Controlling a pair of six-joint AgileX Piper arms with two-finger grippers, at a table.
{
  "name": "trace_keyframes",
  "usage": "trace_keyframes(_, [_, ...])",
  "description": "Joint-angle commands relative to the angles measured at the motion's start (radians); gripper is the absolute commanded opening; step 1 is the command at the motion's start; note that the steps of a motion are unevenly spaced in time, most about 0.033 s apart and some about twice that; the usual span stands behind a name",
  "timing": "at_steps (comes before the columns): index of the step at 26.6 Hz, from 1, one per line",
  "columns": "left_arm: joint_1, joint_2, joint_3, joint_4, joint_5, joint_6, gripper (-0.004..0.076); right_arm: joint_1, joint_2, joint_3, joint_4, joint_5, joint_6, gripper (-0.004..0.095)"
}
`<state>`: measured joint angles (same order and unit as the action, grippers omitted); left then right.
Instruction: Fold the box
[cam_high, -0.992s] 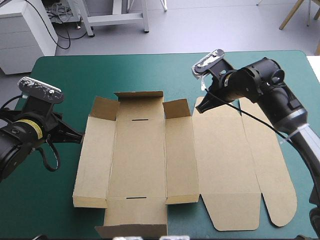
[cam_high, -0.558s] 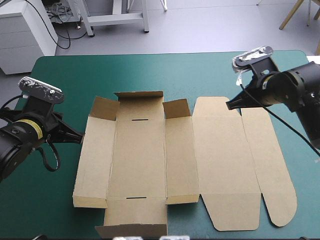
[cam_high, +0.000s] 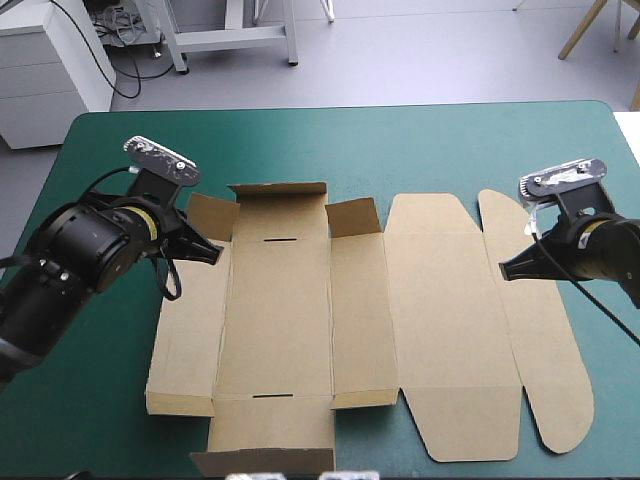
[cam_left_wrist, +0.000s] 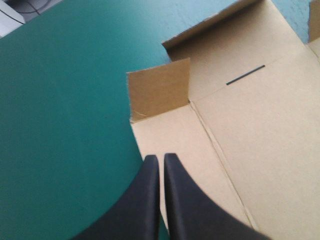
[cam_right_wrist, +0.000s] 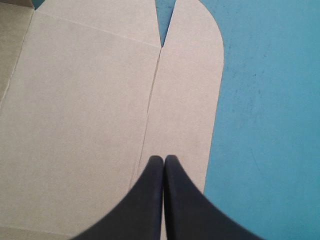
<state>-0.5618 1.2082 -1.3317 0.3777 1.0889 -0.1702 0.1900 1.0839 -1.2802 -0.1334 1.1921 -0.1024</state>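
Ok so a lot of this I just can't see properly. My left gripper (cam_left_wrist: 161, 157) has its fingers pressed together into one point with only a hairline between them. It sits right at the left edge of the box (cam_high: 370, 320), just short of the little corner flap (cam_left_wrist: 160, 90) that stands up at the far left corner. The tips don't actually touch the board, since they're up in the air above it. That wrist view only catches this one corner plus a thin slot (cam_left_wrist: 245, 75) in the next panel, and everything else runs out of view. My right gripper (cam_right_wrist: 163, 159) is squeezed together too, holding nothing, its point over the narrow end strip (cam_right_wrist: 185, 100) on the box's right side, near the crease. There's no contact there either. From above, the box's near flap runs down to the very bottom of the view, so its edge is hard to make out. The box lies opened out mid-table on the teal-green cover (cam_high: 300, 140), long axis running left to right, with the slotted panels toward the left and the rounded end strip toward the right. The far flaps are tipped up and the big right-hand panel lies flat.
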Motion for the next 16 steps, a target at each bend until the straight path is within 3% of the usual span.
trace_keyframes(1, [0.115,0.032,-0.027,-0.152,-0.076,0.121,0.0018,-0.007,-0.038,0.013,-0.019,-0.063,-0.008,-0.0019])
trace_keyframes(7, [0.602,0.140,-0.027,-0.686,0.016,0.482,0.0018,-0.007,-0.051,0.029,-0.019,-0.077,-0.008,-0.0019])
trace_keyframes(16, [1.013,0.251,-0.027,-0.967,0.129,0.698,0.0018,-0.007,-0.051,0.029,-0.014,-0.103,-0.008,-0.0019])
